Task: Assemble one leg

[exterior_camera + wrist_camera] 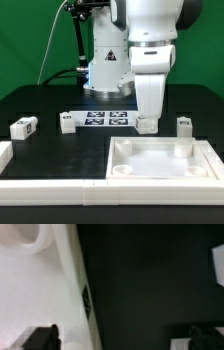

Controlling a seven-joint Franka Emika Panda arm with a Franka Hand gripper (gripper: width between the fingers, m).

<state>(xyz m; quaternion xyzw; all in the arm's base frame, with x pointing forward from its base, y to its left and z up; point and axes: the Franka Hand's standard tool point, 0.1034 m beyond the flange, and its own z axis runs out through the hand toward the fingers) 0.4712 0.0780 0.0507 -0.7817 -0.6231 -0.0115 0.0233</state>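
My gripper [147, 122] hangs low over the table just behind the far edge of the large white tray [160, 170]. In the wrist view its fingers [40, 338] stand far apart, so the gripper [122, 340] is open. A small white piece [180, 344], probably a leg, shows just inside the other finger; I cannot tell if they touch. Loose legs lie at the exterior view's left [22, 126], by the marker board [67, 122] and at the right [184, 124]. The tray's rim and a round corner socket [25, 241] fill one side of the wrist view.
The marker board [105, 119] lies behind the gripper in front of the robot base. Another white part [5, 152] sits at the exterior view's left edge. A white corner [218, 263] shows at the wrist view's edge.
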